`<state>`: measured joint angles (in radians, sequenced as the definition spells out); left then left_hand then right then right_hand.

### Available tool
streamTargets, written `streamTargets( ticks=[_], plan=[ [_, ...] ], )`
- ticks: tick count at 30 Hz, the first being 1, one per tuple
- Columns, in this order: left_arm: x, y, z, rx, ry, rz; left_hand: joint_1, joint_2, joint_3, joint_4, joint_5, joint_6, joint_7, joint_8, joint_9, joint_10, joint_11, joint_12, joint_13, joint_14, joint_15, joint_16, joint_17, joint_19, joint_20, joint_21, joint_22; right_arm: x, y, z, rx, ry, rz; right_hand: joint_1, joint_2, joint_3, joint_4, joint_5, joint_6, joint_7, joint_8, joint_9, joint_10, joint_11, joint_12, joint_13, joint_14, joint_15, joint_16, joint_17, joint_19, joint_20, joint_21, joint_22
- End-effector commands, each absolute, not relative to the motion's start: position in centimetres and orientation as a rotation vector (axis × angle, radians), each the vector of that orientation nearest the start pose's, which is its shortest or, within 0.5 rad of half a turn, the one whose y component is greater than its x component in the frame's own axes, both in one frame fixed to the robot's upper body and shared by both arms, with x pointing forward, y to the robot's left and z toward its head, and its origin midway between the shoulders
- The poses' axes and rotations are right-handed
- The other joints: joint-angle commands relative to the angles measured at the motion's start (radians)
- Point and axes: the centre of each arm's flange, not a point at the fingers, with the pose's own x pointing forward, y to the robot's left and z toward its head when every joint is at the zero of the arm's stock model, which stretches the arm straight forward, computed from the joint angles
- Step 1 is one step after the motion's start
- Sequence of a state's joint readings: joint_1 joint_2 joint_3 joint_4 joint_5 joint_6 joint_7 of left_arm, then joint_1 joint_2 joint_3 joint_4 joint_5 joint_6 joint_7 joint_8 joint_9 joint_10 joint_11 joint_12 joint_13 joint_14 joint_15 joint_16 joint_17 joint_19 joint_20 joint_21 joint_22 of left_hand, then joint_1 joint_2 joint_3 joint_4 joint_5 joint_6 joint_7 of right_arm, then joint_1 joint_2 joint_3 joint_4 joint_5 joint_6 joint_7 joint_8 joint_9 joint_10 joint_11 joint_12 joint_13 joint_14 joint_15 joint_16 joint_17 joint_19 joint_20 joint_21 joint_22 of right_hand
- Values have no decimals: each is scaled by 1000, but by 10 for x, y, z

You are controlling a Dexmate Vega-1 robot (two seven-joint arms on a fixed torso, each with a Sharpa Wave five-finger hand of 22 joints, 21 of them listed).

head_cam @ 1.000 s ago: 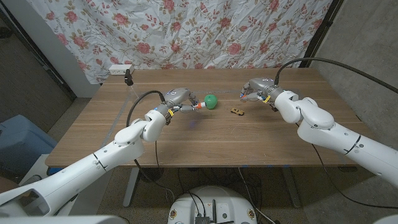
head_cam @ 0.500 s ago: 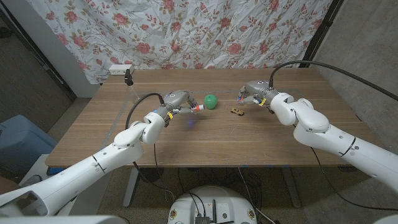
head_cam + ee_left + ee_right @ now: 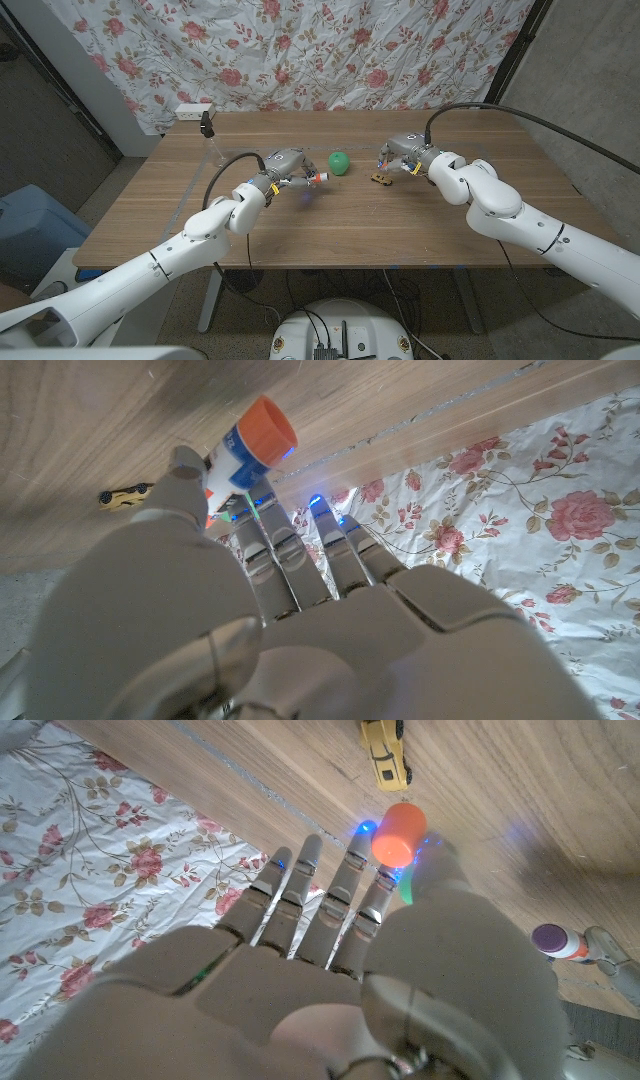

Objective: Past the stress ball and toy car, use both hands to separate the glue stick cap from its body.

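Left hand (image 3: 285,168) grips the glue stick body (image 3: 315,178); right hand (image 3: 403,153), just right of the middle, pinches the orange cap (image 3: 398,834).

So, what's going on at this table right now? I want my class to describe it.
The glue stick is already in two pieces. The robot's left hand holds the body, whose purple tip shows bare in the right wrist view. Its right hand pinches the orange cap. The green stress ball and yellow toy car lie on the wooden table between the hands.
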<state>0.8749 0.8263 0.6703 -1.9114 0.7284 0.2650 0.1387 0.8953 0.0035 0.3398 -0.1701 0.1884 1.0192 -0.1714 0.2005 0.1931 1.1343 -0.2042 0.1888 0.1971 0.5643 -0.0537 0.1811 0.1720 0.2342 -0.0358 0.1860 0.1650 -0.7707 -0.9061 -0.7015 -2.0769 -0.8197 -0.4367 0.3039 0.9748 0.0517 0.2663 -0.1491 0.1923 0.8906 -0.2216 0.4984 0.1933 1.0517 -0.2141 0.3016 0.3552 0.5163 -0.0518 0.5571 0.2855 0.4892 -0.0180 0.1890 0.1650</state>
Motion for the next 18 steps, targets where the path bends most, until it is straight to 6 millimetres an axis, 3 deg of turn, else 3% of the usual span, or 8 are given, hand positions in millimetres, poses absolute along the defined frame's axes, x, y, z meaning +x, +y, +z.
streamTargets(
  ticks=[1, 18],
  plan=[
    [564, 179, -22, 1550, -762, 67, -8, 25, 12, 5, 3, 88, 1, 9, 2, 16, -21, 5, 4, -3, -137, 1, 3, -6, -2, -2, 4, 548, -169, 11, -1807, -515, 37, 0, 1, -3, 3, 1, -5, -1, -1, 4, -6, -3, -4, 4, -1, -140, -2, 5, 0, 0, 5, 4],
    [564, 177, -29, 1583, -756, 72, -15, 28, 14, 8, 4, 81, 1, 7, 2, 8, -21, 4, 3, -4, -135, 2, 3, -6, 0, -1, 4, 555, -156, -11, -1832, -494, 56, 0, -2, -5, 0, 1, -9, -1, -6, 3, -7, -3, -6, 7, -1, -140, -5, 5, -2, 2, 3, 4]
  ],
)
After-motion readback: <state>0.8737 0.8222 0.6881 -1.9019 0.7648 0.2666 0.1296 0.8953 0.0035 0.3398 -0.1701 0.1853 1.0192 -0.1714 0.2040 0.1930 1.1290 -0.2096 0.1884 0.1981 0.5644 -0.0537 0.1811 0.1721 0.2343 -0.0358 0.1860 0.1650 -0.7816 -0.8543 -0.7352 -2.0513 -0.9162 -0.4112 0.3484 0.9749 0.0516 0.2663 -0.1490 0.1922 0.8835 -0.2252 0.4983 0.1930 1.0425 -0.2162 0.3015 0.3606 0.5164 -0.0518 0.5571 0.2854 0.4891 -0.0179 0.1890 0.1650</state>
